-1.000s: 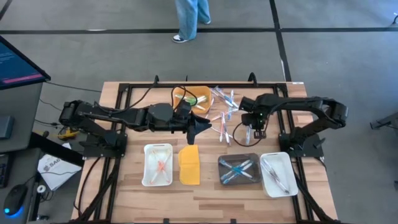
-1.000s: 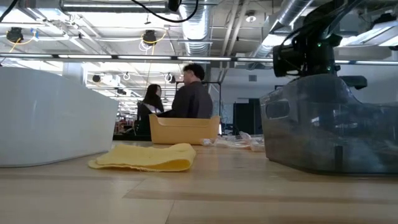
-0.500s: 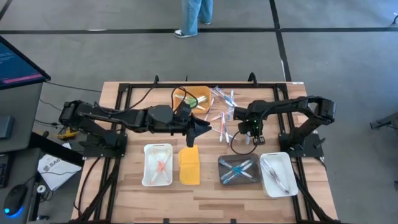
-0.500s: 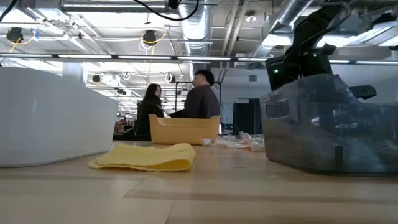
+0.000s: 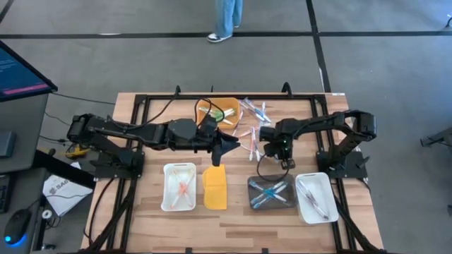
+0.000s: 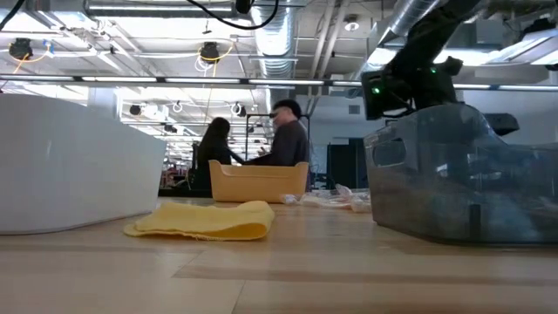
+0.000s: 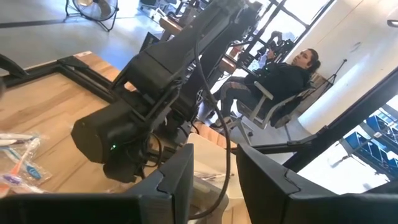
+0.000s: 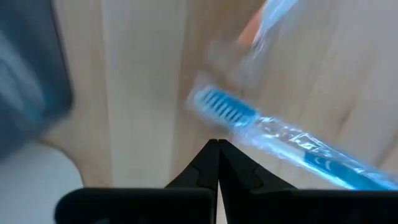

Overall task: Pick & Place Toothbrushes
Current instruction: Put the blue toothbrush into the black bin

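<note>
My right gripper (image 8: 217, 144), fingers together and empty, hovers over blue toothbrush (image 8: 280, 138), lining up for pick.

Open-plan robotics lab or workshop

Exposed ducts (image 6: 288, 48) and pipes ran under the ceiling; two people (image 6: 261, 148) stood among workstations behind the wooden table (image 5: 141, 212), a monitor (image 5: 21, 70) beside its left edge.

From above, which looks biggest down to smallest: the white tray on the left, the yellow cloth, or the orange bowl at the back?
1. White tray
2. Orange bowl, though the left arm partly covers it, so it is unsure against the cloth.
3. Yellow cloth
</note>
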Motion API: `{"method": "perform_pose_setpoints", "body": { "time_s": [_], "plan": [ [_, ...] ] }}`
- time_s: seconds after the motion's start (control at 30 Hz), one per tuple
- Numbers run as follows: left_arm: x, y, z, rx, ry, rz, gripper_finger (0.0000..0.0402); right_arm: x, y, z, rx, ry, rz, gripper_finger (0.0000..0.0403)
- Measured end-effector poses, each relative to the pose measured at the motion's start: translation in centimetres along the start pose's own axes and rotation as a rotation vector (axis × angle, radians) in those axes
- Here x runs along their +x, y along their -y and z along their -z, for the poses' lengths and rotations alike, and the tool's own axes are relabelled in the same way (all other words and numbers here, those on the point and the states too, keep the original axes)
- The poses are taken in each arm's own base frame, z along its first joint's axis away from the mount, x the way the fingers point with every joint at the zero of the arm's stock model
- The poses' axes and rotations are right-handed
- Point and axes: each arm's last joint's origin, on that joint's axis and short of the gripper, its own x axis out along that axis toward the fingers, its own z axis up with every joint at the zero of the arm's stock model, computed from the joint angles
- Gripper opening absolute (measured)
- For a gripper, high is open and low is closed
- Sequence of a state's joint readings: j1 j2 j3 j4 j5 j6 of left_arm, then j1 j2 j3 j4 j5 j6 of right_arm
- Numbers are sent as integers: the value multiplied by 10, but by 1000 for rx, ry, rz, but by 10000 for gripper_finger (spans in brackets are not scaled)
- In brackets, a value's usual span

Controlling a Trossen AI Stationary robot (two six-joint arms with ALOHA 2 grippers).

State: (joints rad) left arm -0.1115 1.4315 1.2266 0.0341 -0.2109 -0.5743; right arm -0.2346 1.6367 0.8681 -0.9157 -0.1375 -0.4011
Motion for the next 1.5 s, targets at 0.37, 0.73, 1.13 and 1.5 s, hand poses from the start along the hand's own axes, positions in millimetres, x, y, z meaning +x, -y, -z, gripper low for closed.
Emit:
{"method": "perform_pose_setpoints", "body": {
  "time_s": [0.37,0.73,1.13,1.5],
  "plan": [
    [0,-1,-1,0,15,-22,117,-40,21,-21,41,153,54,0],
    [0,-1,-1,-2,16,-24,117,-46,57,4,57,82,119,50],
    [0,1,0,-1,14,-19,117,-17,53,16,-146,-26,223,233],
    [0,1,0,0,13,-19,117,1,48,27,-144,-59,199,257]
  ]
}}
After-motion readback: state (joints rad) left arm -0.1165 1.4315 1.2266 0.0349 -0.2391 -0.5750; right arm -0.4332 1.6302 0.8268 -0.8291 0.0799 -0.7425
